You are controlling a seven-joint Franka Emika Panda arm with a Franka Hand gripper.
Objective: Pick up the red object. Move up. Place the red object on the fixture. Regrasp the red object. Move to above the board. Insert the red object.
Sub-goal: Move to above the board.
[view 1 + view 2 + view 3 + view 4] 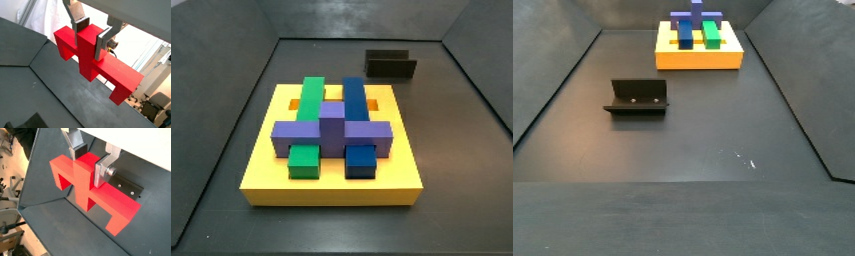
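The gripper (92, 34) is clamping the red object (93, 60) by its raised middle stub, and both wrist views are showing it clearly: the flat silver fingers (102, 170) are pressing in on either side of that stub, with the bar of the piece spreading out below them. The red object (90, 190) is hanging clear of the dark floor (60, 230), with nothing touching it but the two plates.

In a wrist view, the fixture (127, 185) is peeking out just behind the held piece, a dark bracket with small screws on its face, lying lower than the red object and apart from it.

Neither side view is catching the gripper or the red piece at all; both are out of those pictures. What the side views are showing is the fixture (637, 97) standing alone on the floor, with nothing resting on it, and well apart from the board (699, 50). The fixture (390, 65) is sitting beyond the far edge of the board (331, 175) in a side view.

On the board, a green block (309, 100) and a blue block (354, 100) are lying side by side, and a purple cross-shaped block (331, 132) is sitting across both of them.
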